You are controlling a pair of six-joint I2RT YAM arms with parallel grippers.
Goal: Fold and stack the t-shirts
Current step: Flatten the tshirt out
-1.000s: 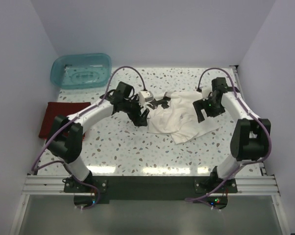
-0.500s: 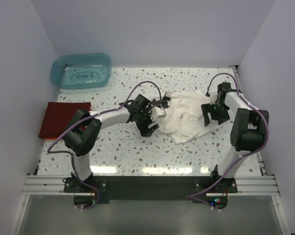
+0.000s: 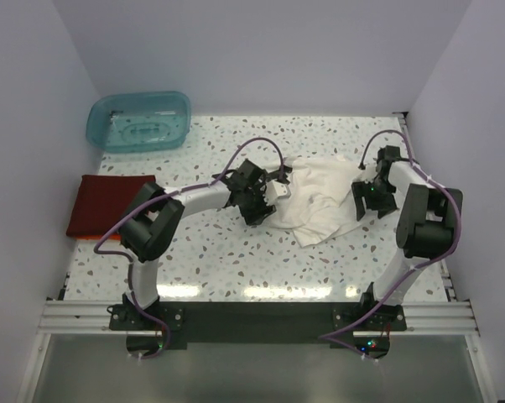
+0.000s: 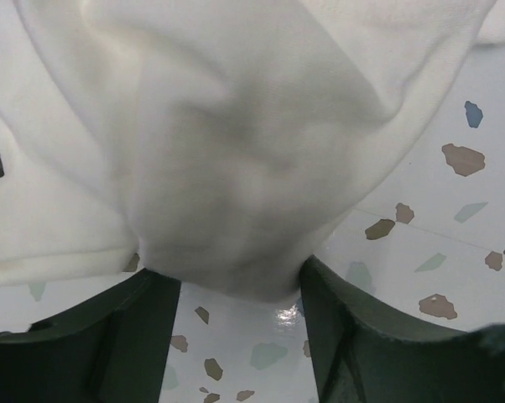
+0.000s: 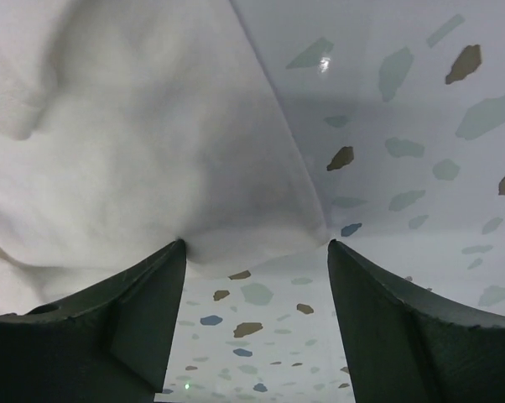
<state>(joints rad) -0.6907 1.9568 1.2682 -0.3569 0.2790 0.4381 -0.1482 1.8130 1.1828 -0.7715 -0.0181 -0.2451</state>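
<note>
Moved since earlier: both arms have come down onto the cream-white t-shirt (image 3: 315, 201); the left gripper (image 3: 265, 200) has shifted slightly right at the shirt's left edge, and the right gripper (image 3: 368, 198) has shifted right to its right edge.
Left gripper state: jaws apart and straddling a rounded bulge of cloth in the left wrist view (image 4: 236, 201); the fabric touches both fingers, but not yet pinched flat.
Right gripper state: jaws apart, with a corner of the shirt's hem (image 5: 236, 235) lying between them on the table (image 3: 236, 252); cannot tell whether it is gripping.
Cream-white t-shirt place: right of centre in the overhead view, crumpled, unfolded.
Dark red t-shirt (image 3: 106, 204) place: far left of the frame, a neat folded rectangle.
Orange t-shirt (image 3: 86, 238) place: a thin edge peeping from under the red one's lower side.
Teal tub (image 3: 139, 120) place: upper left, well apart from the shirts.
Step in hand: by my reading, taking hold of two opposite edges so the white shirt can be spread out.
Next move calls for: both jaws closing on cloth alone, then lifting and drawing apart evenly.
Materials: soft, thick, matte knit that heaps in broad folds; smooth glossy speckled tabletop; translucent hard plastic tub.
</note>
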